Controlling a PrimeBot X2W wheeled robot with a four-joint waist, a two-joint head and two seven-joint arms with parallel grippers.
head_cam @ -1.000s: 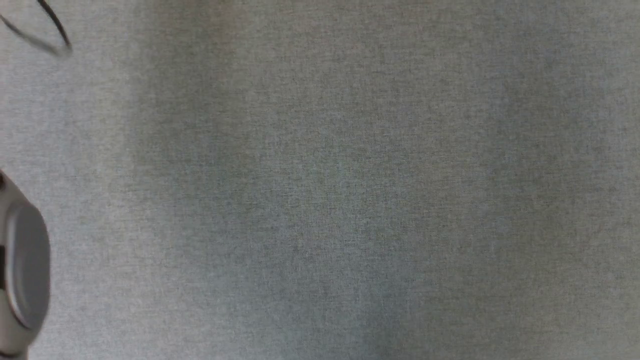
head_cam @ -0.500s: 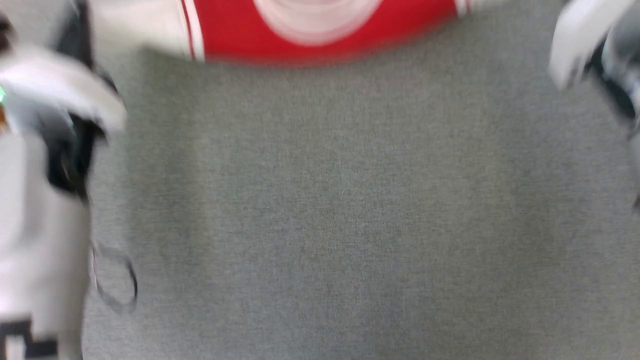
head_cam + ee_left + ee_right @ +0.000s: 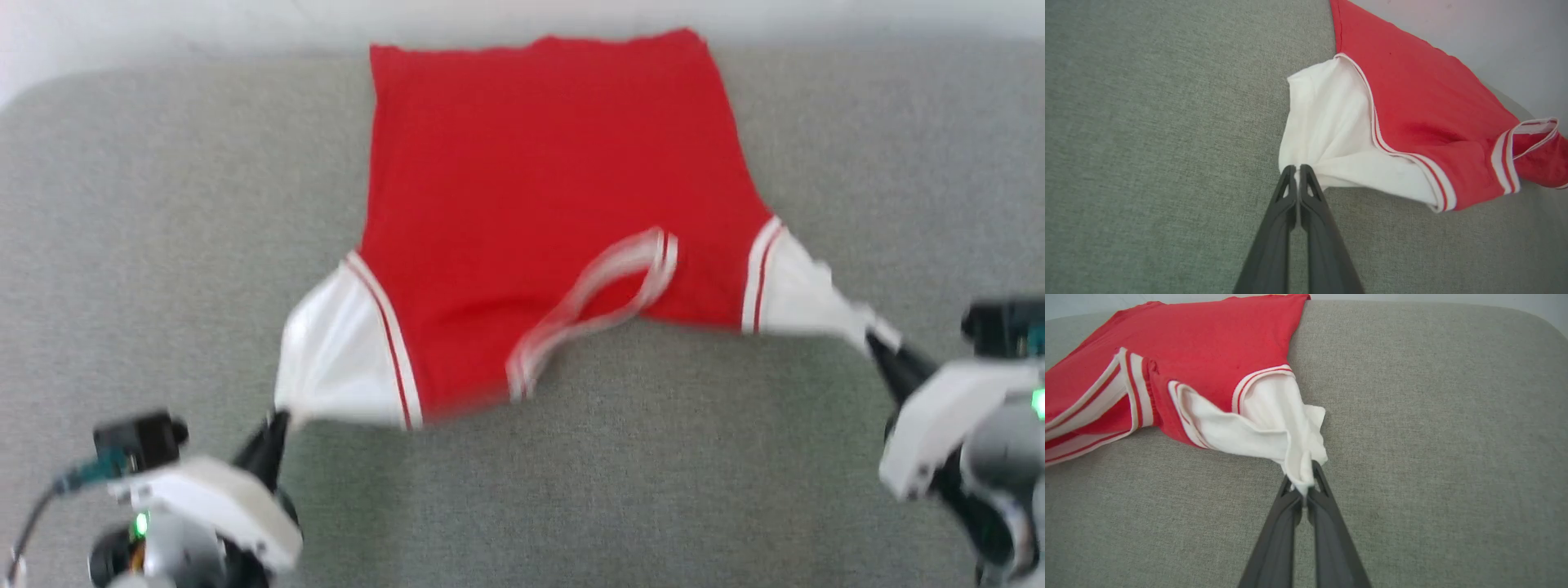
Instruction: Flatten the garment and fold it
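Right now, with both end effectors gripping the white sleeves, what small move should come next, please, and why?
Probably pull the left end effector and right end effector gently apart: each is shut on a sleeve, yet the garment lies rumpled.

even soft light; head view motion-blurred.

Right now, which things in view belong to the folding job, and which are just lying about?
In the job:
shirt, red with white sleeves
left hand, shut on the shirt
right hand, shut on the shirt

Just there:
grey cloth top under the shirt
pale surface beyond the far edge
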